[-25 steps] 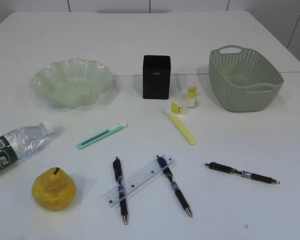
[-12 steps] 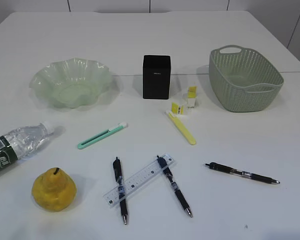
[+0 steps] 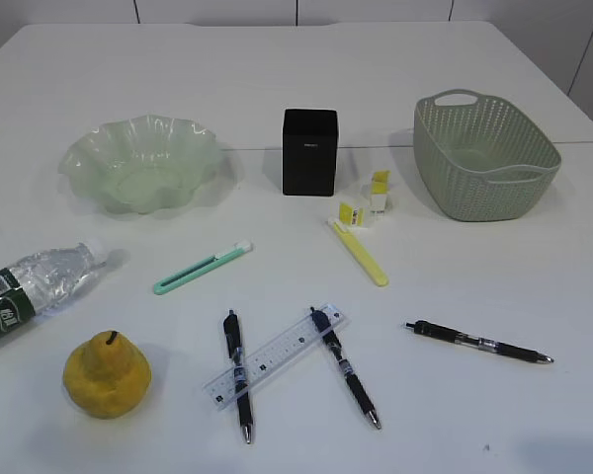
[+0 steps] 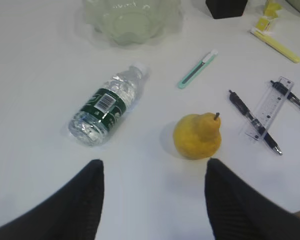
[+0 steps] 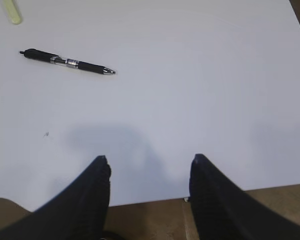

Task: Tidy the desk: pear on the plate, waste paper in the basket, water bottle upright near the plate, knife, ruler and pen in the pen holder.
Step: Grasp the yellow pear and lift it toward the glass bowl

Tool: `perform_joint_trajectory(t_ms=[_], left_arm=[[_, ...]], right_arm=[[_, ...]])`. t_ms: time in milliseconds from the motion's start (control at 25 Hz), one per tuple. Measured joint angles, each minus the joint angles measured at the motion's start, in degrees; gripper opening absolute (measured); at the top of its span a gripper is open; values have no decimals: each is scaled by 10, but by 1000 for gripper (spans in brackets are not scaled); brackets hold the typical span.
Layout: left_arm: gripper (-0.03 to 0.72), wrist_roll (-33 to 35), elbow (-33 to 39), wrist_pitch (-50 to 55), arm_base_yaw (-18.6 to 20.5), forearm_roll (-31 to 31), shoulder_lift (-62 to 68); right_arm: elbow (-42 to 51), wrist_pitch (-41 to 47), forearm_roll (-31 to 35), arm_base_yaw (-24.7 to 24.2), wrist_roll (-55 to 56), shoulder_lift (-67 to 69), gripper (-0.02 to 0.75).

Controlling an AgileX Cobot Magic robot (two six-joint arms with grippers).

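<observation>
On the desk (image 3: 296, 79), the water bottle (image 4: 105, 104) shows a barcode label; both grippers gape empty.

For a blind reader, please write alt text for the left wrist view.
A yellow pear stands on the white desk beside a water bottle lying on its side, just beyond the left gripper's open, empty fingers. Farther off: plate, ruler.

Lumpy yellow pear (image 3: 106, 375) upright on white desk (image 3: 494, 267), water bottle (image 3: 35, 286) lying beside it, wavy green plate (image 3: 138, 163) empty
</observation>
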Motion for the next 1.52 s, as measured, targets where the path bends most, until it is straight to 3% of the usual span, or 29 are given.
perform_joint_trajectory(t_ms=[280,920,1520], left_arm=[[454,0,0,-19,0,-45,92],[454,5,0,-36,0,-54,97],[455,61,0,-20,0,-93,232]], right_arm=[[-44,-16,0,0,2,80,389],[-112,-107,-3,0,-61,334,389],[-121,-135,-3,0,-55,415,389]])
